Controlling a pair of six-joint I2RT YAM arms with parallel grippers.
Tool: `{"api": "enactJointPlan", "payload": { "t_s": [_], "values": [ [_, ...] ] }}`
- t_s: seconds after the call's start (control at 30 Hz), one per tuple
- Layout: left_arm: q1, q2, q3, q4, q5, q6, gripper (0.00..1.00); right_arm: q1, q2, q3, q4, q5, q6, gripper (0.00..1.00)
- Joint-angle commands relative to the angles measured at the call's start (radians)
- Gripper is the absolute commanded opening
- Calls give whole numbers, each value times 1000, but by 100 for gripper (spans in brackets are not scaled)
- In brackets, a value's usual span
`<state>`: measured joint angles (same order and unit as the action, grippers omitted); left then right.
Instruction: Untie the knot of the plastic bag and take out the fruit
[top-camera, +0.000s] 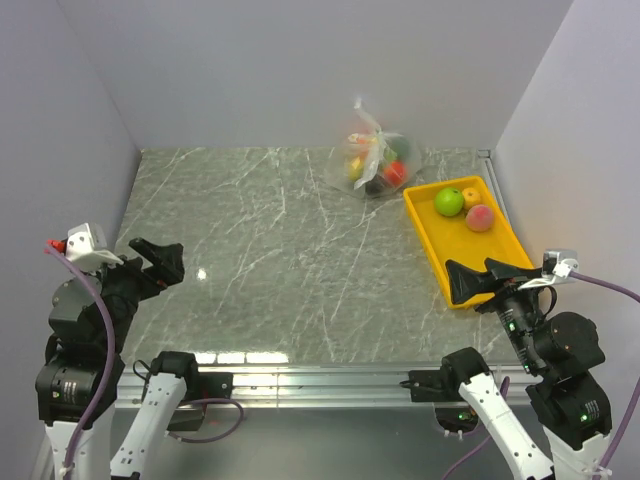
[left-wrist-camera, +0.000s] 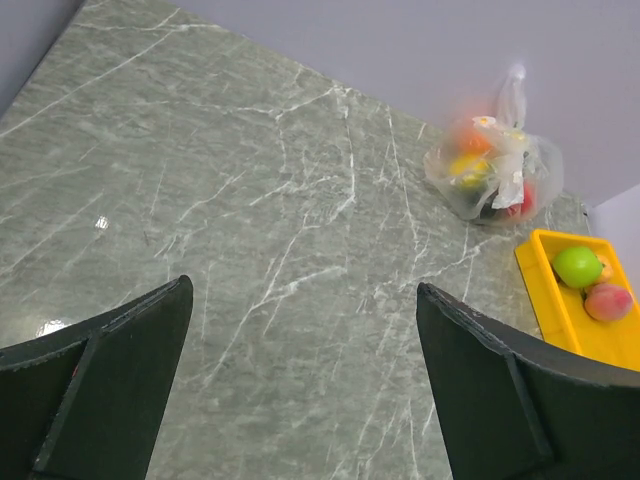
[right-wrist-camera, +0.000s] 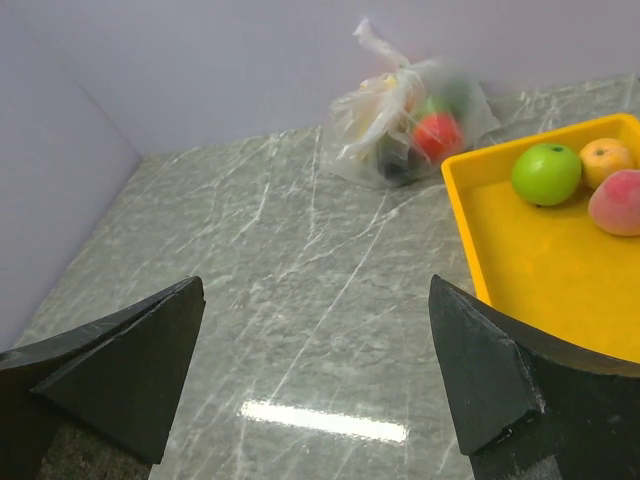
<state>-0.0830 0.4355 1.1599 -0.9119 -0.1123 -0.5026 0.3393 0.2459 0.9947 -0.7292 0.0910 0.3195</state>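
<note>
Knotted clear plastic bag (top-camera: 375, 162) bulges with fruit (top-camera: 396, 173); left claw (left-wrist-camera: 300, 290) and right claw (right-wrist-camera: 315, 285) gape empty.

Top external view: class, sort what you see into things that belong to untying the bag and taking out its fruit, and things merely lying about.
Job in hand: plastic bag; knot at its neck; fruit inside the bag.
Lying about: yellow tray; in it, green apple, orange, peach.

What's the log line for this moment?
left gripper open | right gripper open | plastic bag untouched, knot tied | yellow tray: green apple, orange, peach
</note>
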Motion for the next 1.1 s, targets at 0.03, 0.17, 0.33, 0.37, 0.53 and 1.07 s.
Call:
{"api": "enactJointPlan", "payload": {
  "t_s": [0.03, 0.17, 0.33, 0.37, 0.53, 1.07],
  "values": [
    [-1, -1, -16, 41, 7, -13, 99, -2, 7, 13, 22, -28, 23, 100],
    [-1, 0, -11, 41, -3, -13, 99, -2, 13, 18, 13, -33, 35, 100],
    [-1, 2, -8, 36, -9, -7, 99, -3, 16, 16, 20, -46, 30, 100],
    [-1, 2, -9, 34, -7, -10, 99, -3, 23, 16, 25, -62, 26, 100],
    [-1, 8, -41, 21, 22, -79, 99, -3, 142, -1, 79, -129, 21, 100],
    [-47, 11, -169, 30, 220, -189, 99, -6, 1001, 292, 341, 53, 349, 100]
  ]
}}
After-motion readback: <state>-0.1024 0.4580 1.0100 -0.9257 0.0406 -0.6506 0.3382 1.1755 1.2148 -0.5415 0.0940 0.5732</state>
